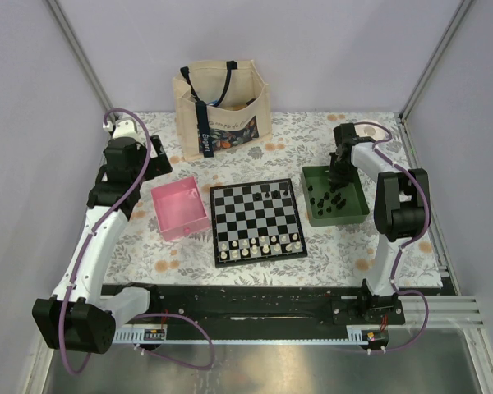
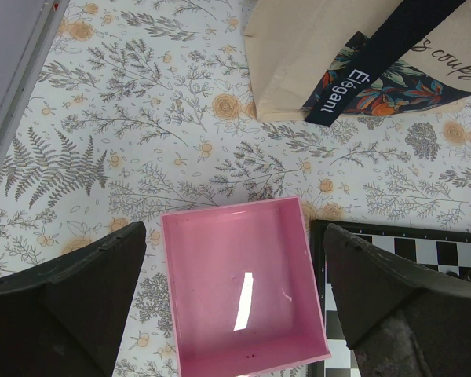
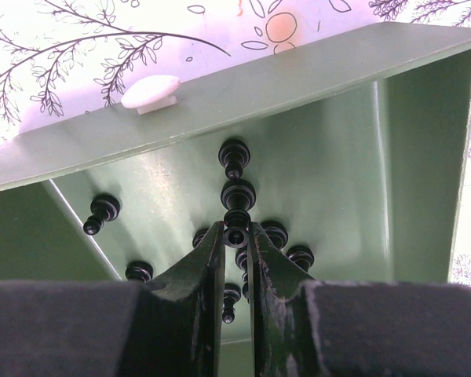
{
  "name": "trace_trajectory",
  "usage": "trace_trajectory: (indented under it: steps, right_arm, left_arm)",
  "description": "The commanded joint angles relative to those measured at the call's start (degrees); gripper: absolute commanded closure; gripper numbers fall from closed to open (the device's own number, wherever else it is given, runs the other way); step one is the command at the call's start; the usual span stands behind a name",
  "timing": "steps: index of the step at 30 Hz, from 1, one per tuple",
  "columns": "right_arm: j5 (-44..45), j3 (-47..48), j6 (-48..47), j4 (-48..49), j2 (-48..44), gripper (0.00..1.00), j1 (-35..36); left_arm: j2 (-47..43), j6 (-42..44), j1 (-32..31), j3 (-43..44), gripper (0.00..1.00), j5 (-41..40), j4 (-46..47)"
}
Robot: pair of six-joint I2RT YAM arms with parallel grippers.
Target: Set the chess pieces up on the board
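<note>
The board (image 1: 216, 190) lies flat mid-table, with a few black chess pieces (image 1: 267, 194) on its far rows and white pieces (image 1: 259, 245) along its near rows. Several black pieces (image 3: 102, 210) lie loose in the green tray (image 1: 357, 215) to its right. My right gripper (image 3: 237, 232) reaches down into that tray, and its fingers (image 3: 212, 251) pinch one small black piece (image 3: 237, 235) at the tips. My left gripper (image 2: 235, 228) hangs open above the pink tray (image 2: 169, 298), holding nothing. The board's corner (image 2: 424, 243) shows beside that tray.
A beige tote bag (image 1: 222, 103) stands at the back of the flowered tablecloth. The pink tray (image 1: 158, 215) sits left of the board. A small white object (image 3: 151, 92) lies just outside the green tray's far wall (image 3: 220, 94).
</note>
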Motion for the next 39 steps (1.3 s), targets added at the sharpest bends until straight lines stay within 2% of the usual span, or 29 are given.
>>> trace_trajectory:
  steps: [1,12,18,22,27,39]
  right_arm:
    - [0.7,1.9,-0.4,0.0,-4.2,1.0,-0.3]
    - [-1.1,3.1,0.0,-2.4,-12.0,1.0,0.0]
    - [-1.2,7.8,1.3,-3.3,-14.4,1.0,7.4]
    - [-2.4,15.1,1.9,-4.7,-11.9,1.0,14.2]
    - [-4.8,24.2,2.3,-7.2,-4.1,1.0,20.6]
    - [-6.7,40.9,1.3,-14.3,11.3,1.0,29.6]
  left_arm:
    - [-0.8,0.7,0.1,0.6,0.01,0.5,1.6]
    - [-0.9,0.7,0.2,0.6,0.01,0.6,1.6]
    - [-1.0,0.6,0.1,0.6,0.01,0.7,1.6]
    - [-0.9,0.5,0.2,0.7,0.01,1.1,1.5]
    - [-1.3,0.6,0.1,0.5,0.01,0.8,1.6]
    - [-1.6,0.4,0.1,0.4,0.01,1.7,1.8]
